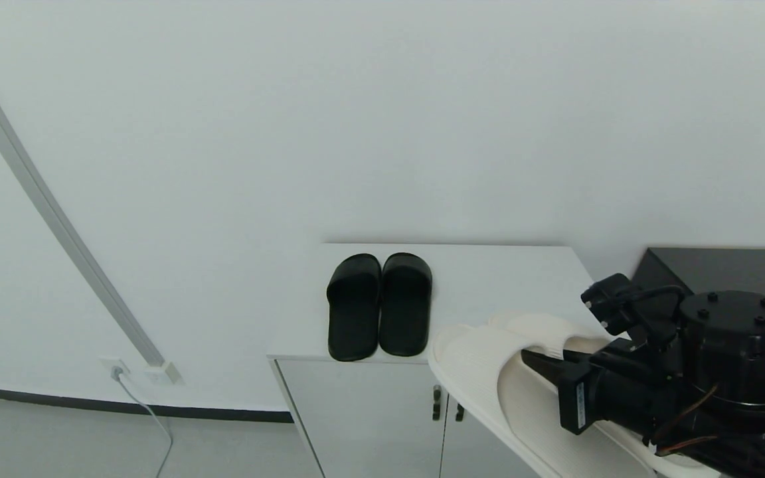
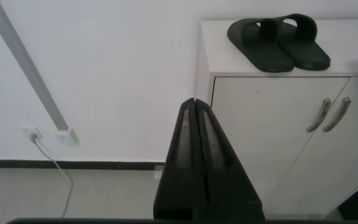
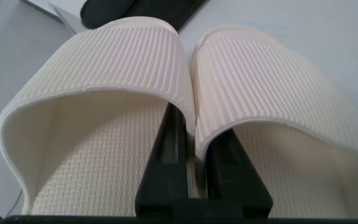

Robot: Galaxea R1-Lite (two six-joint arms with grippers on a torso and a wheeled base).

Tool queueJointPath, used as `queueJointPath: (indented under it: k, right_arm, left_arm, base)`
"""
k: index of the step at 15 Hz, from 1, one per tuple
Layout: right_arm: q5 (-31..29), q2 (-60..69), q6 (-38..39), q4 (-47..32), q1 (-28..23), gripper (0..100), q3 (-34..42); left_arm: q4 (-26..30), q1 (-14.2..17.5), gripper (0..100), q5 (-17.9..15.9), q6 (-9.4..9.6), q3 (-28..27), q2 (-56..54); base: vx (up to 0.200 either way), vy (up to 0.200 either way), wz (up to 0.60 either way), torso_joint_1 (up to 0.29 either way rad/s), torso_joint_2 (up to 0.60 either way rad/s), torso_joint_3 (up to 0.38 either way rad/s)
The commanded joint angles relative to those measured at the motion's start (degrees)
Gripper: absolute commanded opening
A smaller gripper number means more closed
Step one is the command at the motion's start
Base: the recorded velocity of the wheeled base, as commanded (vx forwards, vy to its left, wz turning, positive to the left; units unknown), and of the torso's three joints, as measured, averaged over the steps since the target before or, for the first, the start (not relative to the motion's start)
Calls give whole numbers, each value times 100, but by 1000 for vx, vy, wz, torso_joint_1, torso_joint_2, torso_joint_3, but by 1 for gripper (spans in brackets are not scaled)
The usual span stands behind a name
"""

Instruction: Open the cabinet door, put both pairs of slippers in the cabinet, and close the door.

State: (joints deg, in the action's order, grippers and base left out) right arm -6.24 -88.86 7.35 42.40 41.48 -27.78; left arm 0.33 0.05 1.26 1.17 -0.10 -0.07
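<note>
A pair of black rubber slide slippers lay side by side on the white two-door cabinet. They sat close to the top's front edge, toward its front-left corner, with their heels at the edge. Both doors were closed, and their two metal bar handles met at the middle seam.

The right gripper held a pair of cream ribbed fabric slippers in front of the top's front-right corner. Its fingers reached in under the upper bands (one into each slipper) and pinched the two touching inner walls between them. Whether the toes met the cabinet top could not be told.

The left gripper hung beyond the cabinet's left side, its fingers pressed flat together with nothing between them.

On the wall to the left ran a slanted grey strip. Near its foot, a cable hung from a white wall socket.
</note>
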Motion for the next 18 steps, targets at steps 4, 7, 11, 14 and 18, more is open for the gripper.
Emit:
queueJointPath:
  k: [4, 7, 11, 14, 18]
  right_arm:
    - [0, -44, -6, -4, 123, 0, 18]
    - [9, -44, -155, -4, 123, 0, 80]
    - [18, -26, -190, -4, 141, 0, 106]
    - [35, -35, -190, 5, 272, 0, 203]
    - [44, -26, -190, 5, 308, 0, 229]
  left_arm:
    - [2, 4, 0, 6, -3, 1, 7]
    - [2, 4, 0, 6, -3, 1, 7]
    - [2, 4, 0, 6, -3, 1, 7]
    - [-7, 4, 0, 6, -3, 1, 7]
    - [2, 4, 0, 15, -3, 1, 7]
  base:
    - [-150, 0, 0, 4, 2, -1]
    - [0, 0, 0, 0, 0, 0]
    - [0, 0, 0, 0, 0, 0]
    - [0, 0, 0, 0, 0, 0]
    - [0, 0, 0, 0, 0, 0]
